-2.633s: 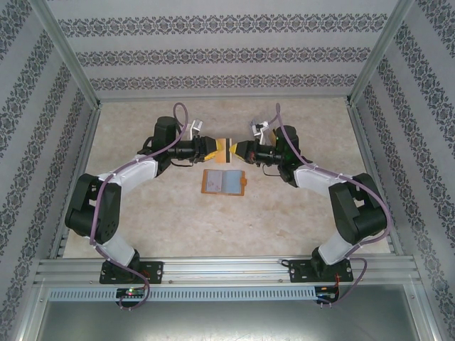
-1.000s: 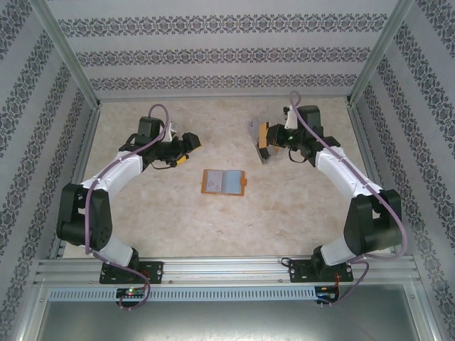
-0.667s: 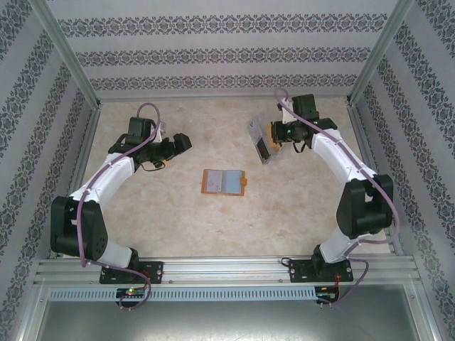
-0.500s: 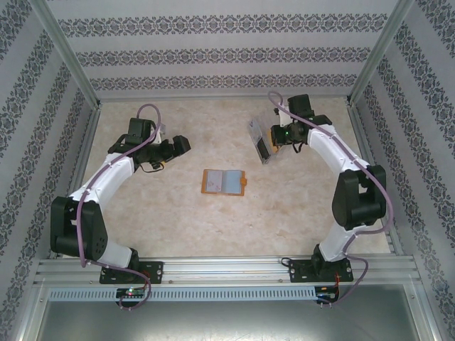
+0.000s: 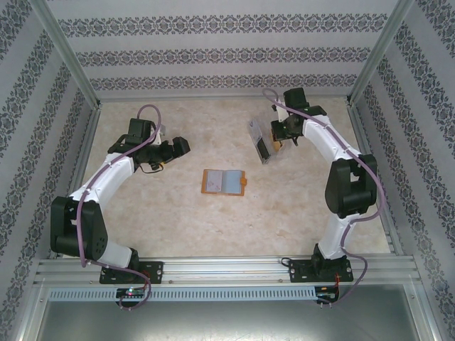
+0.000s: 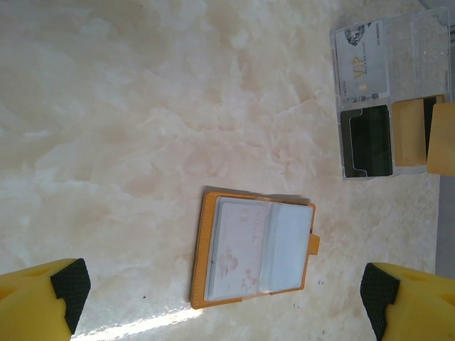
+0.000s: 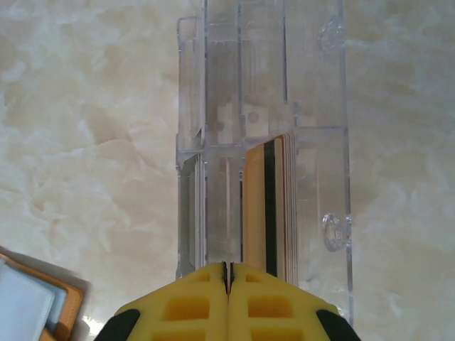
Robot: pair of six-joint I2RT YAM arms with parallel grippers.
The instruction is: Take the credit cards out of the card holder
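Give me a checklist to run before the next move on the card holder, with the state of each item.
1. Card holder lies open and flat on the table: ok.
2. Its pockets are emptied: cannot tell; the sleeves look pale with faint print.
3. Left gripper ready to pick: ok; jaws are wide open, with the holder between them in the left wrist view.
4. Right gripper ready to pick: not ok; jaws are shut at the clear box.
5. Cards out of the holder are stowed: ok; a black card and a yellow card lie in the clear box.
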